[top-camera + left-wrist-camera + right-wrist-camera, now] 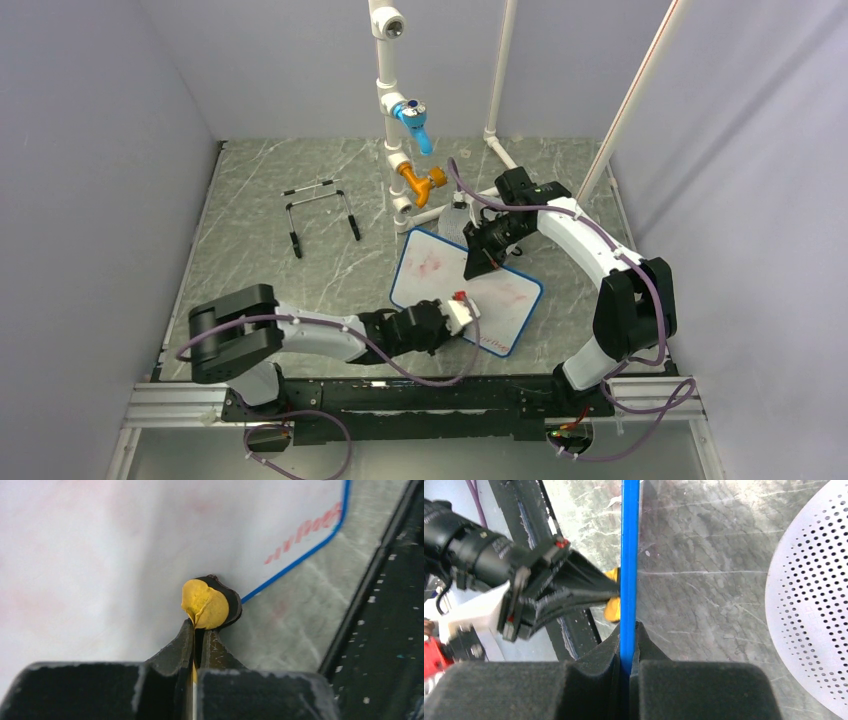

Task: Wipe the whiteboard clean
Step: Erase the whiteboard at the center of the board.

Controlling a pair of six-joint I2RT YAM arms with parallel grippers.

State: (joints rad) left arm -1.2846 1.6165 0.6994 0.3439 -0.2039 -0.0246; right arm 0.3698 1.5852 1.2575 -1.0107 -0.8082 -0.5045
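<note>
Top external view showed the small white rectangular whiteboard with a thin blue frame point(430, 270) on the grey marbled tabletop point(300, 270) between the two arms, with faint pink smears across it. The right gripper point(478, 262) met its far edge, seemingly to steady it, while the left gripper point(462, 312) reached onto its near part. In the left wrist view, the left fingers were closed almost fully on a small yellow-and-black eraser pad point(210, 604). Its tip sat against the white surface close to the blue border. Red marker lettering point(305, 532) showed near that corner, so the wiping looked unfinished. In the right wrist view, the right jaws pinched tightly on the blue frame strip running up between them, a hold that likely kept the board from sliding under the strokes. A round grey perforated disc point(814, 595) lay off to the side, apart from the board.
</note>
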